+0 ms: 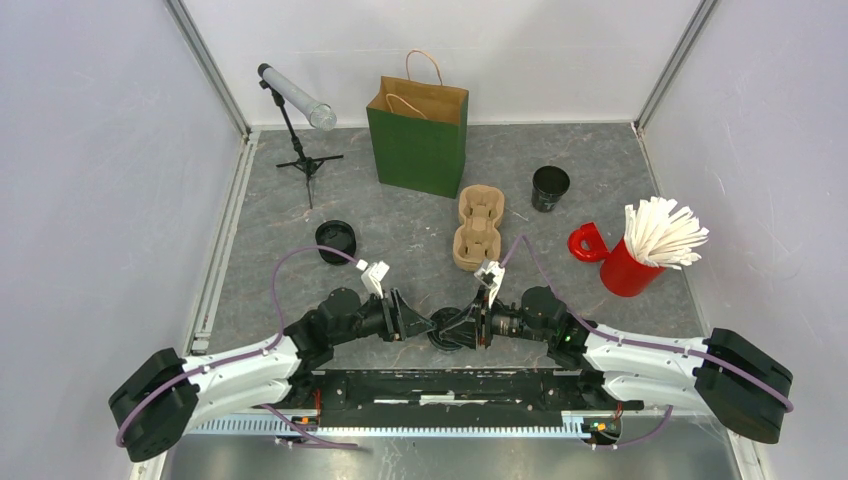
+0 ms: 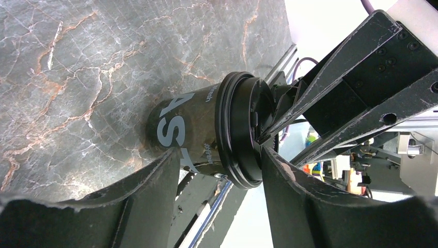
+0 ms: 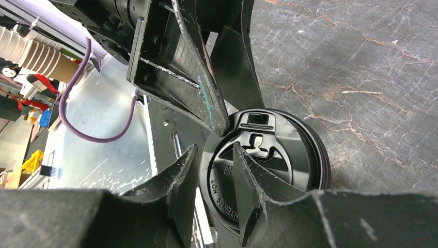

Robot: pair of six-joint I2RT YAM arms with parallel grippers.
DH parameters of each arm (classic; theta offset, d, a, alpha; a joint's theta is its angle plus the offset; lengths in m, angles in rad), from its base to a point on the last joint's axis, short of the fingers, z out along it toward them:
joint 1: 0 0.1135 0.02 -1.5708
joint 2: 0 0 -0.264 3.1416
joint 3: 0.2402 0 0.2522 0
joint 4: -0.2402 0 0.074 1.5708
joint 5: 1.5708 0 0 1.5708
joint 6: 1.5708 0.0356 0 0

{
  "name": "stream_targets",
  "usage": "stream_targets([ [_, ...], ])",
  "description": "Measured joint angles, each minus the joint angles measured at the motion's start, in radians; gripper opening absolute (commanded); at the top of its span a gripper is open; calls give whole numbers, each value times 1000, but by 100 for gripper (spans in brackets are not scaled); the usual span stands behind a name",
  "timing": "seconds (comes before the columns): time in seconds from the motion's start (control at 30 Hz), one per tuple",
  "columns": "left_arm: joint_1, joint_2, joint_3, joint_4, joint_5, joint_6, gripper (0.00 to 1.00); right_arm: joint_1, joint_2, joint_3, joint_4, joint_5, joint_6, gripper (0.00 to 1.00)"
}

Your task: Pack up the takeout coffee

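The takeout coffee (image 2: 206, 134) stands upright on the grey marbled counter (image 1: 400, 215), base down and black sip lid (image 3: 279, 160) on top, so its long axis runs straight up. The sip hole (image 3: 258, 119) sits on the side of the lid towards the left arm, and white lettering runs around the cup's wall. It is at the near edge of the counter, about midway across, just in front of the arms' mount and right between the two tools. The right tool (image 3: 215, 150) comes in over the lid with its fingers only a little apart. One tip is on the lid's top and the other just outside the rim, and it looks clamped on that rim. The left tool (image 2: 221, 152) has its fingers well apart, one beside the cup's wall and the other beside the lid. I cannot tell whether either one touches. Farther back, a cardboard cup tray (image 1: 478, 228) lies flat near the middle, well apart from the coffee. A green paper bag (image 1: 420, 135) stands upright behind it. A lidless black cup (image 1: 550, 188) stands to the tray's right, and a squat black round piece (image 1: 335, 241) lies to its left. A red mug (image 1: 625, 268) full of white sticks is far right.
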Motion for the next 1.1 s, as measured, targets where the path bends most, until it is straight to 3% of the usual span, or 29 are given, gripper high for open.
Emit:
stream_targets([
  [0.4,0,21,10,5,-26,-2,43,0,-3,-45,66,16,4,37],
  [0.73,0,43,14,7,-31,-33,39,0,14,-68,130,27,12,37],
  [0.97,0,96,-19,119,-39,-71,37,0,18,-78,152,46,22,36],
  [1.1,0,102,-27,145,-39,-82,43,0,18,-91,178,50,29,36],
])
